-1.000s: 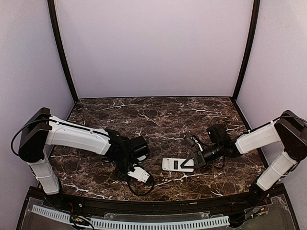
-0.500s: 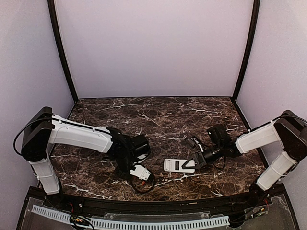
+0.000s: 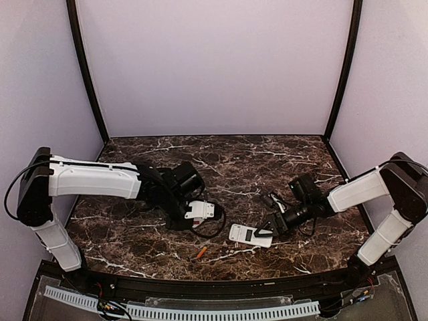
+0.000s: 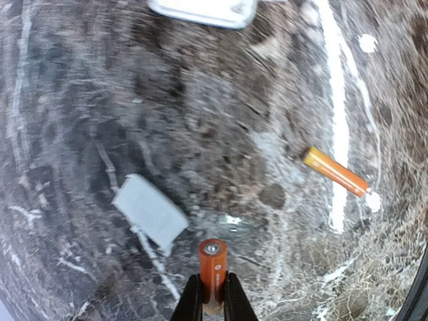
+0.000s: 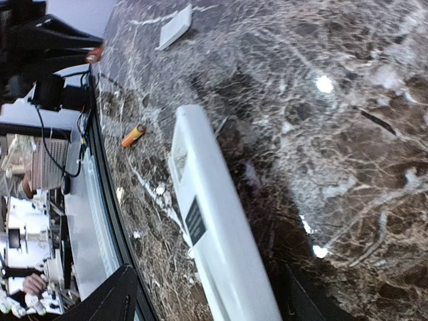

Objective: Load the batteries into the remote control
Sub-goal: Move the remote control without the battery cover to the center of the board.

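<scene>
White remote point(image 3: 251, 235) back-up, orange battery point(image 3: 201, 252) loose nearby, second battery point(image 4: 212, 267) gripped.

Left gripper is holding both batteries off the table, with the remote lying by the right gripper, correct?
Not both. The left gripper holds one battery; the other battery lies loose on the table, per the left wrist view. The remote does lie by the right gripper.

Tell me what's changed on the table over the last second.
The left hand lifted from the near edge of the table and swung toward its middle, gripping one battery. The other battery now lies exposed near that edge. The remote control turned slightly. The right hand stays at its end.
</scene>
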